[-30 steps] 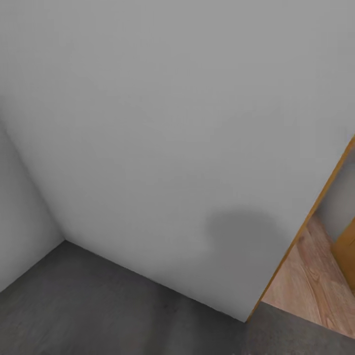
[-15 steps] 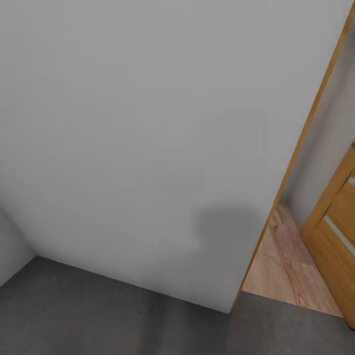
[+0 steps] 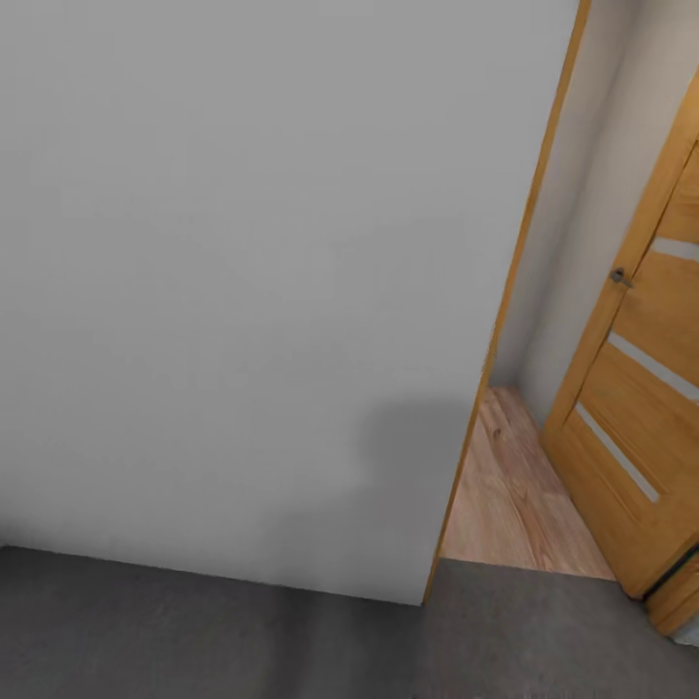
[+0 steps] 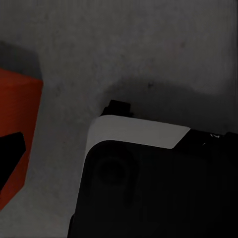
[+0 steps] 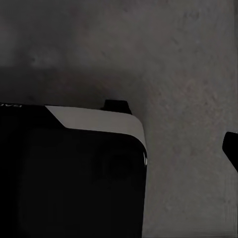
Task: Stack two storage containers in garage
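Swinging rightward, the head camera has brought the doorway much further into its picture than a second ago: the corner between the two grey walls has slid out at the left, and the wooden door, then only a sliver at the right edge, now shows most of its face. In the head view a plain pale grey wall of the garage takes up the left and centre, with a soft shadow low on it near the opening. An orange-brown door frame runs along the wall's right edge. Beyond it lies a strip of light wood-plank floor backed by a beige wall, and the open wooden door, with pale horizontal strips and a small grey handle, stands at the right. The dark grey floor of the garage runs along the bottom. In the left wrist view, one orange-red storage container lies on that speckled floor beside the robot's dark, white-trimmed base; only part of one wall shows, with a dark fingertip of the left gripper in front of it. The right wrist view shows the same base over grey floor, and a dark fingertip at the picture's edge. Neither wrist view shows both fingers, so I cannot tell how wide either gripper stands.
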### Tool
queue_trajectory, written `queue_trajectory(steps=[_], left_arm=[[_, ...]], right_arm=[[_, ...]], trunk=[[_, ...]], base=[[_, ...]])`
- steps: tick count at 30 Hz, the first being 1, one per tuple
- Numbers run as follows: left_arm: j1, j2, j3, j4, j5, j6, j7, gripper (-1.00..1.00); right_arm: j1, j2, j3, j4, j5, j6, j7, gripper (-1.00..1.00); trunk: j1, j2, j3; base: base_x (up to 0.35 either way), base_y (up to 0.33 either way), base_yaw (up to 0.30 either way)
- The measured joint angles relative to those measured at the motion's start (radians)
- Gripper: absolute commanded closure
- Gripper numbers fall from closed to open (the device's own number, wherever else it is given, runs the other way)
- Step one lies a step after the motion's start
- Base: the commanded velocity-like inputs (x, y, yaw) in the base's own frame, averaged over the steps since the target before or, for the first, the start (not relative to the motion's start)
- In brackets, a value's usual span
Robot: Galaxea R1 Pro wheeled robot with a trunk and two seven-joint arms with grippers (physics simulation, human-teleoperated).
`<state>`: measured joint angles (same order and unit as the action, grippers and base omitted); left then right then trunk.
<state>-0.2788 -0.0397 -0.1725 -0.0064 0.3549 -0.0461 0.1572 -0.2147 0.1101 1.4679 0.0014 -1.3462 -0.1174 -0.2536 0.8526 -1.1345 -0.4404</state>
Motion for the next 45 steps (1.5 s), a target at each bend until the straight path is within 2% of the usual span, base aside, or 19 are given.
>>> queue_trajectory(steps=[45], left_arm=[[0.0, 0.0, 0.0, 0.0, 0.0, 0.001, 0.0, -1.0]], right_arm=[[0.0, 0.0, -0.001, 0.0, 0.0, 0.0, 0.006, -1.0]], trunk=[[0.0, 0.0, 0.016]], base=[[0.0, 0.0, -0.29]])
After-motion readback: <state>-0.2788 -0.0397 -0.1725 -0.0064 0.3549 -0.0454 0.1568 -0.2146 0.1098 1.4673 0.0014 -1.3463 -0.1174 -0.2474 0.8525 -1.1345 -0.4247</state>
